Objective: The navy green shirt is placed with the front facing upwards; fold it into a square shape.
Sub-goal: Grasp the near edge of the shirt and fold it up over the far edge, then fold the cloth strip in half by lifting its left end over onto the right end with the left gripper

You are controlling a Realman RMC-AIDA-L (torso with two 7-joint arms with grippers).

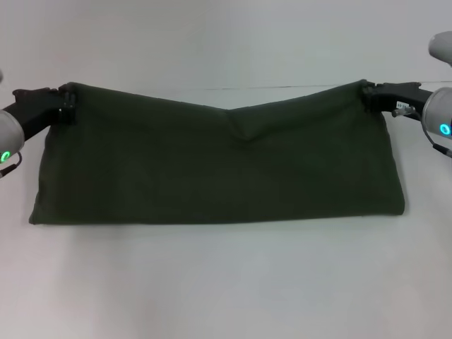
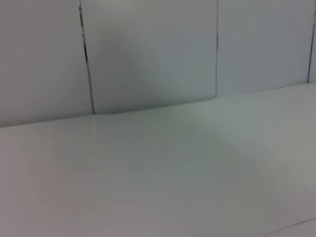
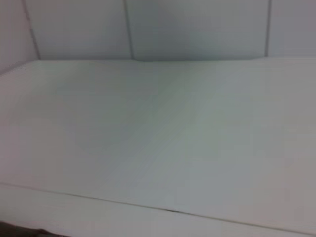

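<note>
The navy green shirt [image 1: 219, 166] lies across the middle of the white table [image 1: 226, 282] as a wide, dark olive band, folded over so that only plain cloth shows, no lettering and no label in sight. Its near edge runs straight and flat along the table, while the far edge sags to a shallow dip at the centre and rises toward both outer corners, which suggests those corners are lifted and the cloth hangs slack between them. The left gripper [image 1: 68, 104] is clamped on the far left corner and the right gripper [image 1: 366, 92] on the far right corner, each pinching a bunch of fabric at the hem. The material looks soft, light and limp: it should drape and crease wherever it is unsupported, and a thin cotton layer may slide over the one beneath, so the corners are the sound places to hold, with both sides kept level and taut to stop the middle from buckling. The band still looks far too long for a square, so further folds across its length appear to remain. Both wrist views show only bare tabletop and the pale panelled wall [image 2: 148, 49] behind it, except for a sliver of dark cloth at the bottom left corner of the right one.
</note>
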